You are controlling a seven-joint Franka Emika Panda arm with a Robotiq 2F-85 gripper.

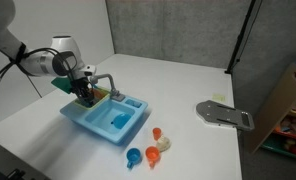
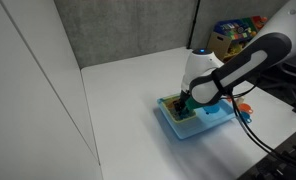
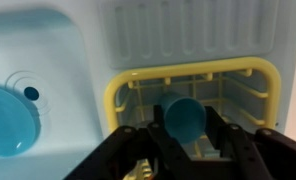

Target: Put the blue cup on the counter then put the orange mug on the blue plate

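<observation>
Wrist view: end effector (image 3: 185,130) clamped narrow on the blue cup (image 3: 183,112), one finger on each side. The cup is inside the yellow dish rack (image 3: 118,95) of the light-blue toy sink (image 3: 48,60). The blue plate (image 3: 8,120) lies in the basin at 9 o'clock of the cup. In an exterior view the orange mug (image 1: 135,156) stands on the white tabletop (image 1: 188,85) at 5 o'clock of the sink, apart from it. An orange-and-cream piece (image 1: 161,139) is at 4 o'clock.

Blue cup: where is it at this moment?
In the wrist view the blue cup sits in the yellow rack, held by the gripper, right of the sink basin holding the blue plate.
</observation>
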